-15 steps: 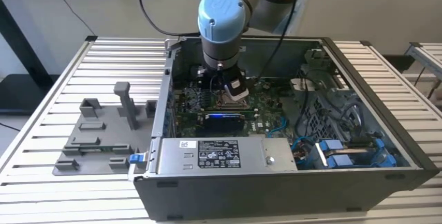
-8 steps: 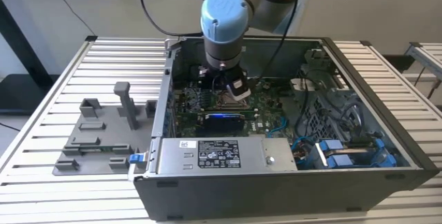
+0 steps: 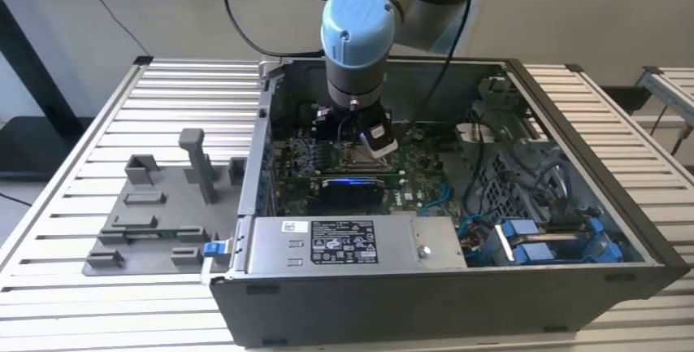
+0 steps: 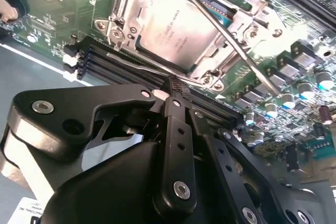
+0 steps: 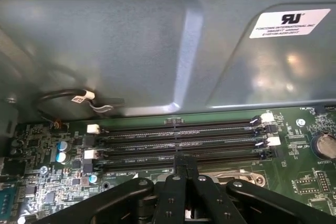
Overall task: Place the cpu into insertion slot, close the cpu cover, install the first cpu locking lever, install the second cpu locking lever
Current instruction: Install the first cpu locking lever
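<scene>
we see the cpu (image 4: 176, 22) lying flat in the slot (image 4: 224, 18), its pale metal top showing through the window of the cover (image 4: 134, 1), which is folded down over it. we count two thin metal levers. the near lever (image 4: 142, 66) runs along the cover's edge on the gripper's side, and the cross lever (image 4: 247, 59) runs slantwise past the opposite side. we cannot tell whether either one is hooked down.

the gripper (image 4: 175, 88) has its two fingers pressed together. their tips meet by the middle of the near lever, but we cannot tell whether the rod is pinched between them. in the first wrist view the gripper (image 5: 184, 162) stands just over the memory slots (image 5: 178, 141). we count at least three of these long black rows side by side, lying between the socket and the case wall (image 5: 131, 51). a black cable (image 5: 68, 98) loops at the foot of that wall, and a coin cell (image 5: 323, 145) sits off to one end of the rows. a row of small capacitors (image 4: 273, 108) lines the board beyond the cross lever.

in the exterior view the arm (image 3: 353, 35) reaches down at a tilt into the open case (image 3: 456, 287), with walls on every side and the top open. a power supply (image 3: 347, 242) fills the case's near edge. the case rests on a slatted table (image 3: 174, 92), and one grey fixture (image 3: 152, 214) lies to the exterior view's left.
</scene>
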